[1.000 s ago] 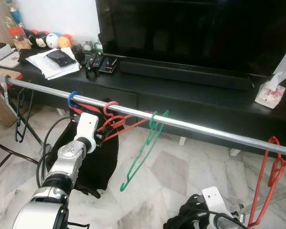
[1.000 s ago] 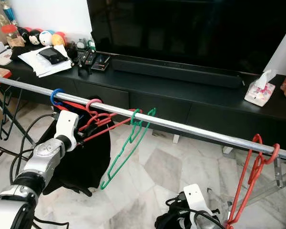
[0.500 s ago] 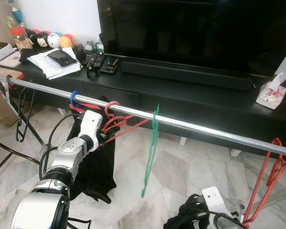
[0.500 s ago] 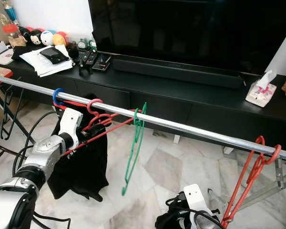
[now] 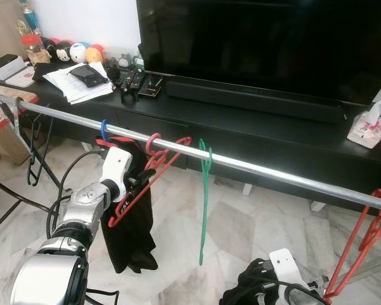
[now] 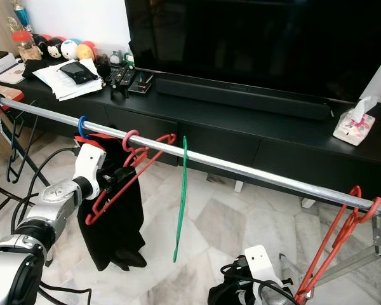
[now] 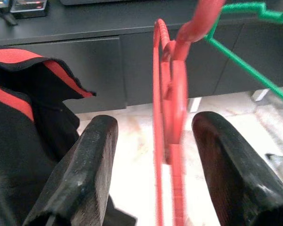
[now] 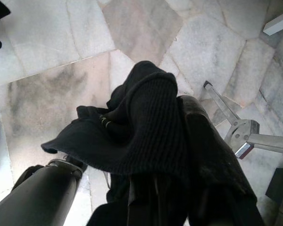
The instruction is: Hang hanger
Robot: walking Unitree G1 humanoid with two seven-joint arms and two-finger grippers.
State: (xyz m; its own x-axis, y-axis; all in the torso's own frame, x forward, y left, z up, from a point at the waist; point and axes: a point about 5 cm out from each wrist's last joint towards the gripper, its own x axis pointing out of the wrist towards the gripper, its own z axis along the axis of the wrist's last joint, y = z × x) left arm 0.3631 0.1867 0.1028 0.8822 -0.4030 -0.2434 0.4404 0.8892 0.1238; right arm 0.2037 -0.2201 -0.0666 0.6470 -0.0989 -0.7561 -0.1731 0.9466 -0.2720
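We note, L to R:

Rail [image 5: 273, 175] runs across the scene, sloping down toward our R, w/ black TV worktop [image 5: 254, 130] behind it. A black hanger [image 5: 32, 155] hangs at the far L end. Next come a blue hook [image 5: 104, 130] carrying a black garment [image 5: 130, 222] w/ red trim.

Red hanger [image 5: 143, 184] is just beside it: hook is over the rail, body tilted down toward our L arm. Judged hung, since the rail bears it.

Left gripper [image 7: 153, 188] is at the red hanger's lower part. Jaws stand apart, one finger either side of the red wire; wrist view shows gaps both sides, so no grip on it. Judged reason: hook is seated, so the grip is off and the hanger rests on the rail alone. The tilt suggests it has not settled plumb.

Green hanger [image 5: 204, 190] hangs near the red one, edge-on to us, straight down, free of both arms.

One more red hanger hangs at the far R end of the rail, well apart from the rest.

Right gripper [image 8: 146, 155] is low by the marble floor [image 5: 241, 229], near the rack foot. Jaws are wrapped by a dark knit cloth [image 8: 146, 113]; it looks clamped between them, prob. kept there for a later hanger. A tissue box [image 5: 366, 124] sits on the worktop at R.

Risk: pulling the L arm back may snag the red wire & lift the hook.
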